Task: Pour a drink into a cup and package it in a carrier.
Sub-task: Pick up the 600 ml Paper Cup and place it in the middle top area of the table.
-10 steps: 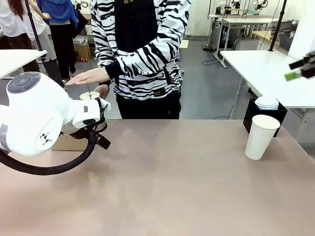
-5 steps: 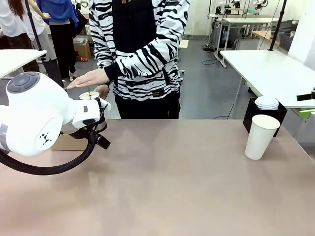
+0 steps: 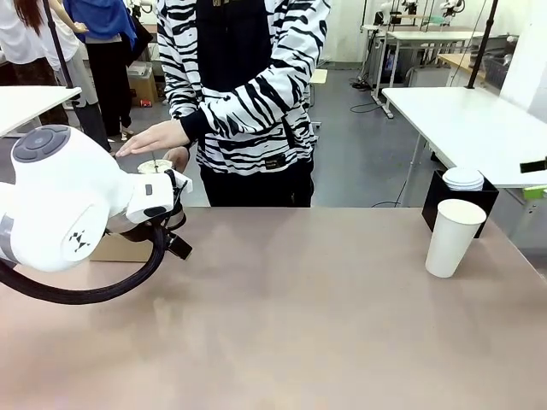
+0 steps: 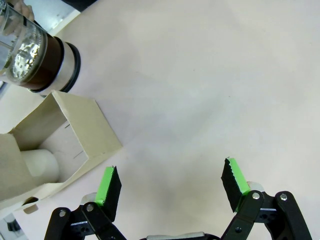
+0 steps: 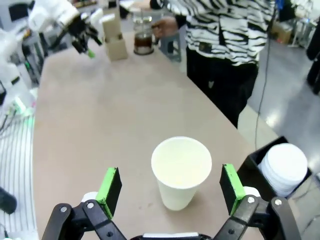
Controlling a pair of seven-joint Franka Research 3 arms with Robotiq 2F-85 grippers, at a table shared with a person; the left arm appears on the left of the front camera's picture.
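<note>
Both open: left tool [image 4: 171, 171] beside carrier [image 4: 86, 131], right tool [image 5: 170, 174] off to the right of cup [image 5: 181, 164].

Front view, dial centred on table [image 3: 282, 316], 12 = far side. Person [image 3: 244, 94] at 12, behind far edge. Cup [image 3: 453, 237] on table at 2, near rt edge. Box [image 3: 440, 205] just behind it, lids [image 3: 464, 178] stacked in box. Carrier [image 3: 115, 249] at 10, partly behind L arm [image 3: 68, 201]. Pitcher [image 3: 155, 166] behind carrier at 11, by far edge, drink [image 4: 45, 67] inside. Person's hand [image 3: 158, 135] above pitcher.

Left wrist view: pitcher just beside carrier's corner, at 10 from left gripper [image 4: 170, 182]; carrier at 9.

Right wrist view: cup at 12 from right gripper [image 5: 170, 187], box at 3.
</note>
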